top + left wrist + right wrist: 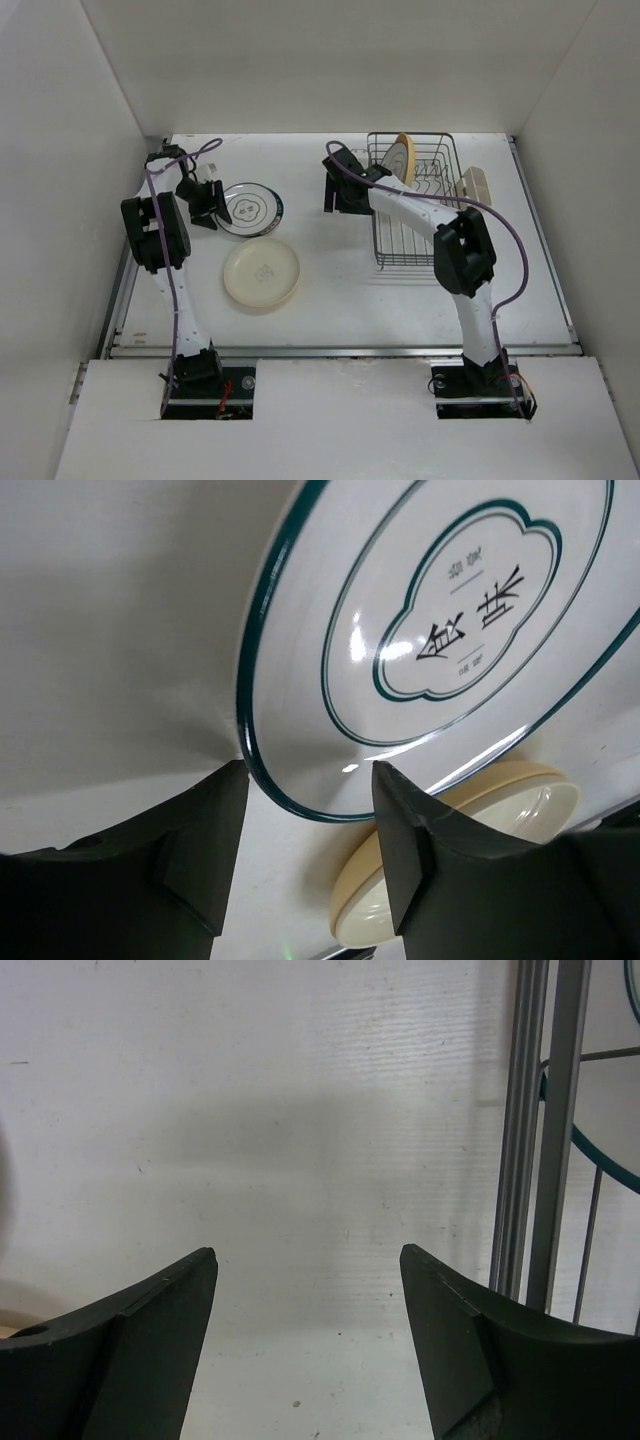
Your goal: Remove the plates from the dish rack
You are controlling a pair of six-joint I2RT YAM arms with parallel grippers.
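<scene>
Left gripper (308, 772): upper left of the top view. Fingers are spread, with the rim of the white plate (250, 208) sitting in the gap, and they don't look clamped on it.
White plate: dark rim, rings and a centre motif. It lies face up on the table (400, 305), left of centre and well clear of the rack.
Tan plate (262, 273): flat on the table right below the white one in the top view. Can't tell if the edges touch.
Right gripper (308, 1255): middle of the top view, just left of the dish rack (400, 250). Fingers are wide apart over the table, nothing between them.
Dish rack: dark wire, upper right of centre.
Racked plate (404, 158): pale tan, standing on edge near the top of the rack.
Beige holder (474, 185): clipped to the rack's right side.
</scene>
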